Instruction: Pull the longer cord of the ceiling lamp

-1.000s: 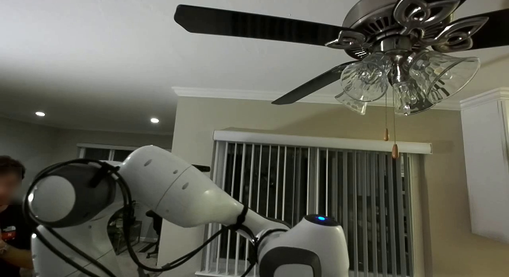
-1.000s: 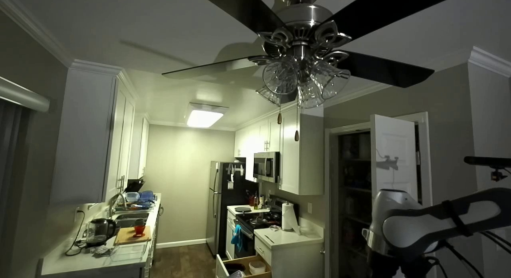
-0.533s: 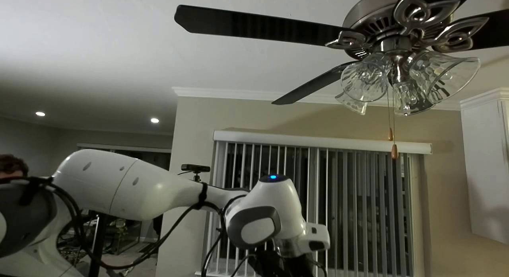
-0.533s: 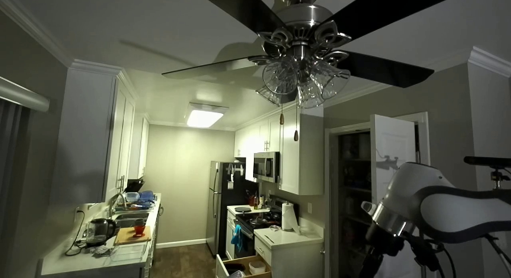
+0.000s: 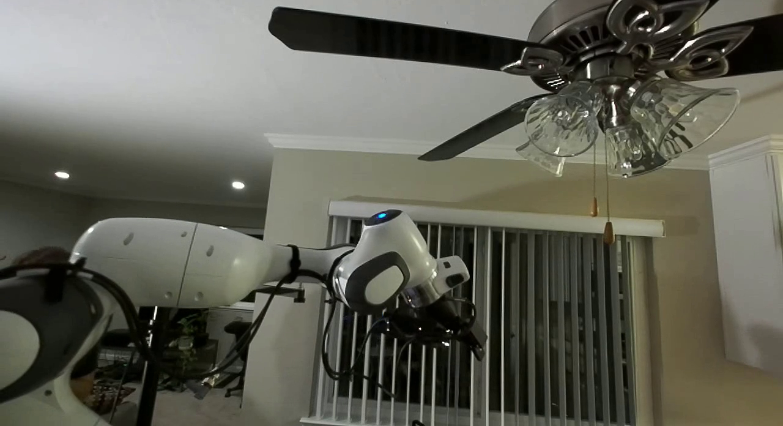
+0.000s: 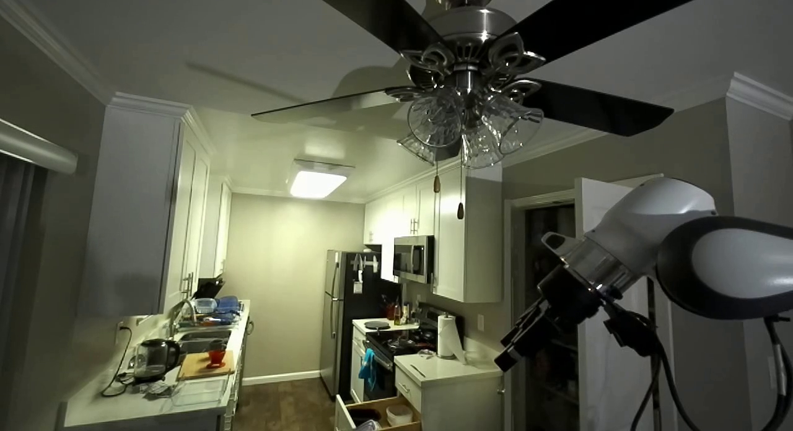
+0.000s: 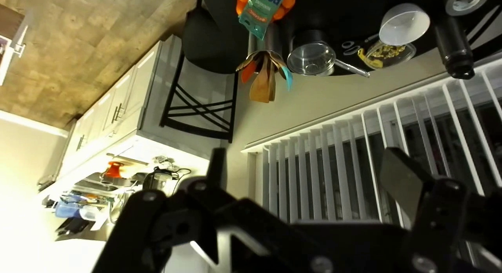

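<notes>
While the robot's arm [image 5: 226, 261] reaches in front of the vertical blinds [image 5: 541, 316] in an exterior view, the longer cord [image 5: 607, 187] hangs from the ceiling lamp [image 5: 605, 68], ending in a small brown knob [image 5: 608, 232] that sits lower than the shorter cord [image 5: 594, 181] just beside it. Both exterior views show the pair of cords below the clear glass shades [image 5: 561, 127], with the lamp's dark blades [image 5: 397, 40] spread above. The hand [image 7: 308, 165] is spread wide: in the wrist view its 2 fingers [image 7: 217, 167] stand well apart, with the blinds showing between them. In both exterior views the hand is tilted downward, well apart from the longer cord and lower in view than its knob. The wrist view also shows a dark worktop [image 7: 341, 10] carrying orange fruit [image 7: 289, 0] partly covered by a green pouch [image 7: 261, 10], a clear pot [image 7: 311, 57], a white bowl [image 7: 404, 24], a roll of tape [image 7: 453, 4] and a black bottle [image 7: 453, 45], with a black chair [image 7: 211, 49] near its edge. In an exterior view a pale worktop [image 6: 105, 409] holds a kettle [image 6: 155, 360] and, just beside it, a wooden board [image 6: 192, 370] with a red object [image 6: 216, 356] on it. Farther back stands a refrigerator [image 6: 353, 313] and, higher up, a lit overhead panel [image 6: 318, 183] shines, while 2 small spotlights [image 5: 238, 185] glow in an exterior view.
</notes>
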Tool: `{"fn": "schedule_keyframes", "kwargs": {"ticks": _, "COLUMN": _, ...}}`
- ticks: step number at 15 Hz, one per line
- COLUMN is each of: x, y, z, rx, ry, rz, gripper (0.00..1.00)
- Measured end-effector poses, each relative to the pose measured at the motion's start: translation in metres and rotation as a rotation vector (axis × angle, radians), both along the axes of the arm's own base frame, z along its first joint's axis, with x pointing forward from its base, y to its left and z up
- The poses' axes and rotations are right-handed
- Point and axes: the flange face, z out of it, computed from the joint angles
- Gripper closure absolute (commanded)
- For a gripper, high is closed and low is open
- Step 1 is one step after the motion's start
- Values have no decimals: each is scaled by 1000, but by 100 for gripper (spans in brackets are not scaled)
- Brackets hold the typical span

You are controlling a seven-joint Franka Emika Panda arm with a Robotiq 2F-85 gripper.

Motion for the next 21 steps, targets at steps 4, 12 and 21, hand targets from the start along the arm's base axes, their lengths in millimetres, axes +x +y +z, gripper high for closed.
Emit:
{"fn": "schedule_keyframes", "kwargs": {"ticks": 4, "x": 4, "y": 0, "z": -3, "rx": -1, "ry": 8, "rz": -3, "gripper": 0}}
{"fn": "schedule_keyframes", "kwargs": {"ticks": 12, "x": 24, "y": 16, "z": 55, "rx": 187, "ry": -315, "rz": -116, "gripper": 0}}
{"fn": "schedule_keyframes", "kwargs": {"ticks": 21, "x": 74, "y": 19, "z": 147, "rx": 299, "ry": -779, "rz": -268, "gripper": 0}}
